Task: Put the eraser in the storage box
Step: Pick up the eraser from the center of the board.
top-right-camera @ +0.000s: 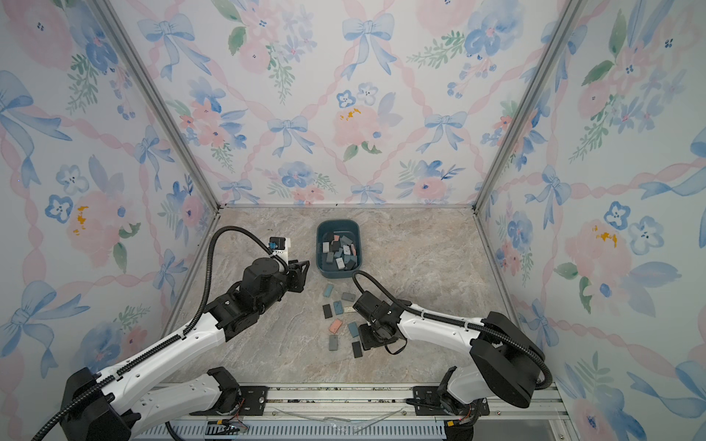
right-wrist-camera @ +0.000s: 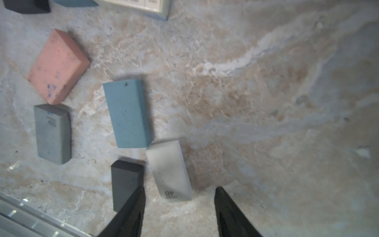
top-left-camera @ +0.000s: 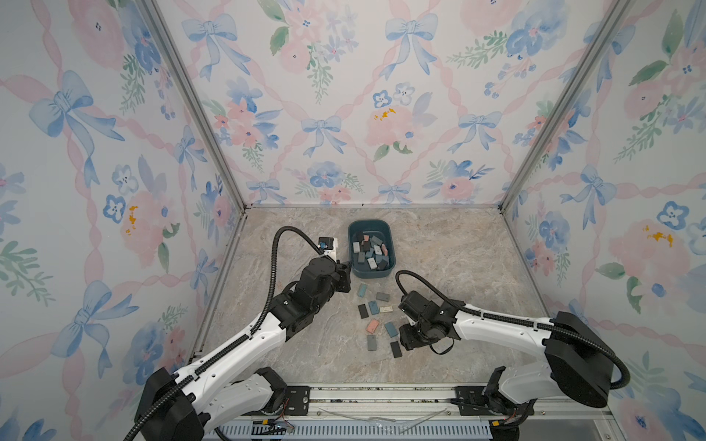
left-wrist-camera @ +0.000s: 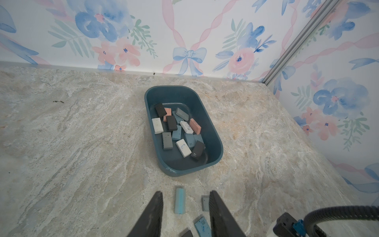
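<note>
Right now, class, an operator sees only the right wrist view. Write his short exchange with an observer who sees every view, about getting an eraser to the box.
Operator: My right gripper is open at a white eraser. Where is the box?
Observer: The box sits beyond the loose erasers, towards the back wall.
Operator: Is the left gripper near it?
Observer: Yes. The left gripper hovers open and empty beside the box's near left corner.
</note>
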Robot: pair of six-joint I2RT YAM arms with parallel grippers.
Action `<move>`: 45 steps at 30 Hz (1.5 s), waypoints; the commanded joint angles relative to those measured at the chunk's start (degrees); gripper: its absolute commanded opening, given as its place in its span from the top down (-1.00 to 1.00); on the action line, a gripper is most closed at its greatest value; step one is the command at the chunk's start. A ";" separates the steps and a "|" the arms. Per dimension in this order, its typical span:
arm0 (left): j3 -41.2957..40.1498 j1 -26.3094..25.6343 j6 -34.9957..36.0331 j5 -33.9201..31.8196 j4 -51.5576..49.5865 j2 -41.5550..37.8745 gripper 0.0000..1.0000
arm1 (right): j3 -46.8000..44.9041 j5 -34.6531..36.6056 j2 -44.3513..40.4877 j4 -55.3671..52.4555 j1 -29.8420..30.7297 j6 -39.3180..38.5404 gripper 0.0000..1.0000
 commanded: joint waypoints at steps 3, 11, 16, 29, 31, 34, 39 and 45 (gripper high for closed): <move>-1.11 -0.46 -1.04 -0.60 1.17 -1.10 0.20 | -0.90 -0.24 0.36 -0.23 1.10 1.03 -0.13; -1.47 -0.47 -1.25 -0.70 1.24 -1.29 0.20 | -1.03 -0.16 1.12 -0.46 1.45 1.03 -0.11; -1.47 -0.46 -1.40 -0.79 1.23 -1.27 0.20 | -0.61 0.48 2.09 -1.02 1.54 1.03 -0.08; -1.47 -0.46 -1.47 -1.30 1.14 -1.34 0.20 | 2.23 5.31 5.13 -4.08 3.12 1.03 0.01; -1.47 -0.46 -1.49 -1.38 1.14 -1.36 0.20 | 2.95 6.41 5.68 -5.05 3.71 1.03 0.03; -1.47 -0.46 -1.34 -1.52 0.97 -1.35 0.20 | 3.39 7.11 6.54 -5.45 4.15 1.03 0.05; -1.47 -0.46 -1.21 -1.82 0.92 -1.28 0.20 | 4.86 8.22 8.16 -5.75 4.88 1.03 0.10; -1.43 -0.46 -1.14 -1.88 0.87 -1.09 0.20 | 5.61 7.87 9.97 -5.07 5.14 1.03 0.21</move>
